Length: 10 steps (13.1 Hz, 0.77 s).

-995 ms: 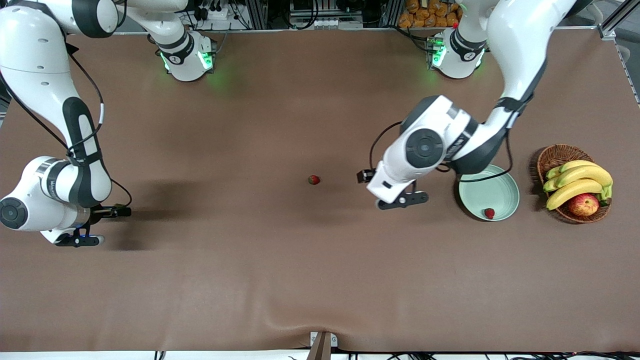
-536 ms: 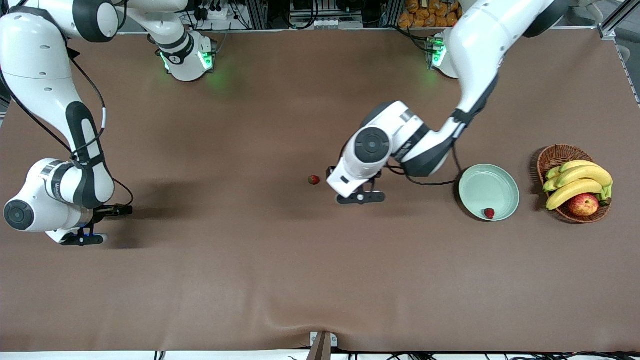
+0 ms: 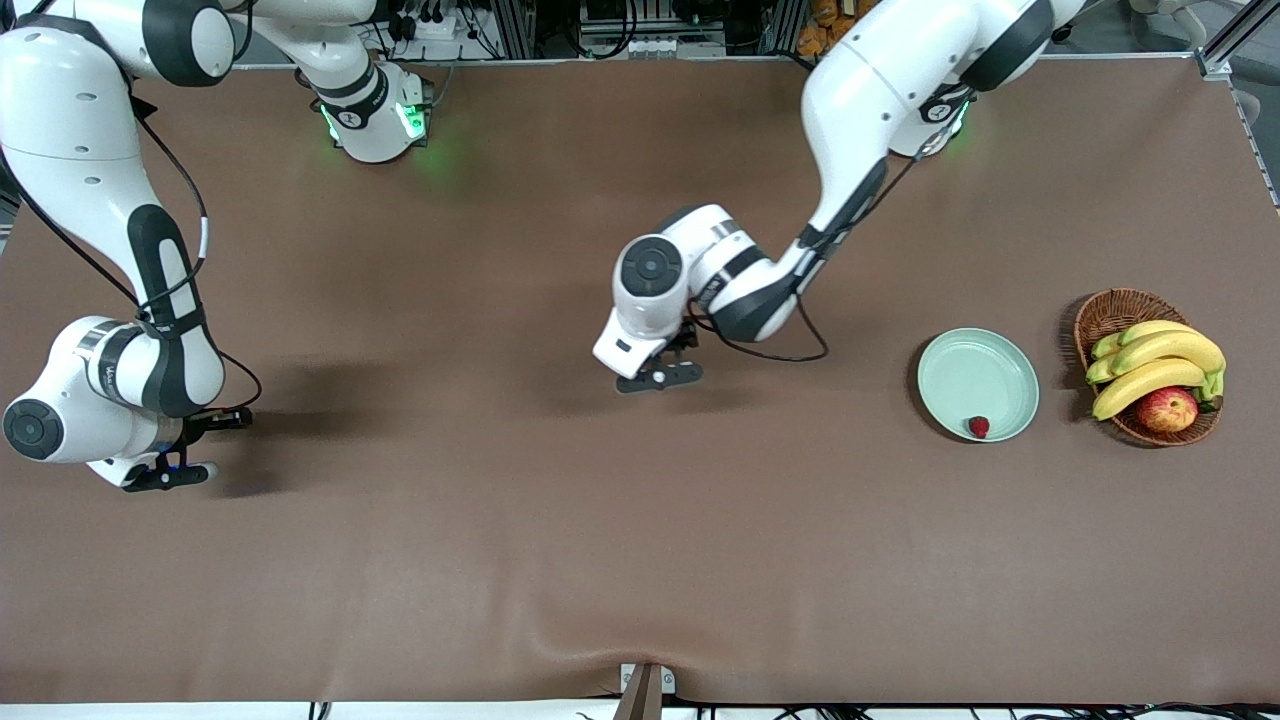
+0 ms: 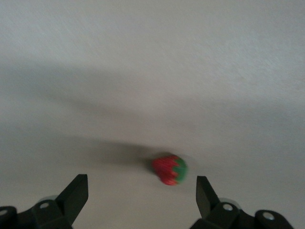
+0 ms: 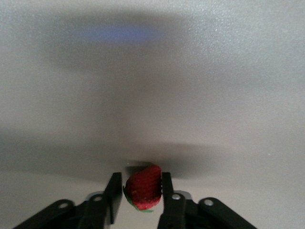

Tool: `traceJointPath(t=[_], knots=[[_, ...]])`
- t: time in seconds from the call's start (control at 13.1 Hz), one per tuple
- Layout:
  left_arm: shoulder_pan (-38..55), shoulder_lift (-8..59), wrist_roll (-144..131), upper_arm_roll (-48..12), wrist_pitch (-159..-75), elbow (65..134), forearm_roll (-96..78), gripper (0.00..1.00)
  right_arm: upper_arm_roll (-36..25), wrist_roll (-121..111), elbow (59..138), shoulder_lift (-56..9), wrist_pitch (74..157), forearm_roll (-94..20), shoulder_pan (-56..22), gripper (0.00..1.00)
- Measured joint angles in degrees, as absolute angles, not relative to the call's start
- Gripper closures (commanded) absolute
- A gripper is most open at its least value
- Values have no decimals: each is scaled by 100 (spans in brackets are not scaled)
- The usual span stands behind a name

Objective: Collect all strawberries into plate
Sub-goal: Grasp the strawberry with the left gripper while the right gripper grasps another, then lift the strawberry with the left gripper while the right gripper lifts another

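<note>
From the front we see the left tool point(image 3: 657, 378) hanging over the middle of the surface point(image 3: 560, 560), hiding the berry beneath it, while the right tool point(image 3: 170, 472) sits low near the right arm's end of the surface. One strawberry point(image 3: 979, 427) already lies in the plate point(image 3: 990, 358), toward the left arm's end, beside the basket point(image 3: 1110, 310). In the left wrist view, the second strawberry point(image 4: 169, 169) rests on the surface between our spread fingers point(image 4: 75, 193), closer to one finger, so we judge a small sideways shift is needed first. In the right wrist view, the right tool's fingers point(image 5: 113, 193) are clamped on the third strawberry point(image 5: 143, 187).
</note>
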<state>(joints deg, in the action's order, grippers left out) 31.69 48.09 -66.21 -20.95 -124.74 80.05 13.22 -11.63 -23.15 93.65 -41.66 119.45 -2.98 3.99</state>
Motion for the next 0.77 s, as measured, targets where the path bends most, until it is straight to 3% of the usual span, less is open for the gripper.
traceJointPath(t=[0.46, 0.77], knots=[[3398, 5142, -7476, -1966, -12658, 7846, 1322, 0, -1134, -2319, 9348, -4162, 11944, -300, 391, 99], [3397, 5181, -7891, -1921, -12658, 7842, 1322, 10, -1000, -1971, 9084, -4059, 11369, -544, -69, 100]])
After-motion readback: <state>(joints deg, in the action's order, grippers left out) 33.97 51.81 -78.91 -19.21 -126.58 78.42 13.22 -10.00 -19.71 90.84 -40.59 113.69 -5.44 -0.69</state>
